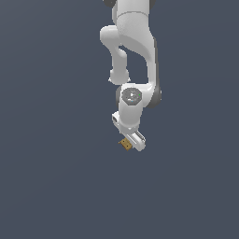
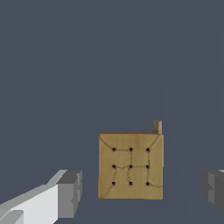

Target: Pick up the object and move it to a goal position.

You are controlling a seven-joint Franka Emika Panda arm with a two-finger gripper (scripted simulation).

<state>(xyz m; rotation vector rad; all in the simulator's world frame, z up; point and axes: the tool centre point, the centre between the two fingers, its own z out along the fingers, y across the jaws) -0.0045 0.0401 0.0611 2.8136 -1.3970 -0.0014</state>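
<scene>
**Claw lined up on the block, grasp not yet made**

The arm (image 1: 135, 51) reaches down over the plain grey counter (image 1: 51, 186), and the claw (image 1: 132, 141) sits low at the object (image 1: 124, 144), a tiny tan-brown square that shows just at the claw's tip on the exterior view's left. From that view alone it is hard to tell whether the block is touched or only neighboured.

The wrist view settles it. The object (image 2: 131, 166) lies flat on the counter with its dotted face up (nine dark dots in a grid, with faint crack lines between them, and a small nub at one corner). It rests between the two fingertips (image 2: 70, 193), with grey counter visible on either side of it, so the claw is spread wide and holds nothing. One fingertip stands nearer the block than the other, so the block is a little off-centre in the gap.

The step in hand looks like the end of the approach, just ahead of the grasp. The next move probably calls for a small descent if the fingertips are not yet level with the block's sides, then closing squarely on its two opposite edges; since the block is thin and small, a shallow or skewed pinch could let it slip or tip. Only after a firm hold does lifting toward the goal make sense. No goal marker shows in either view.
</scene>
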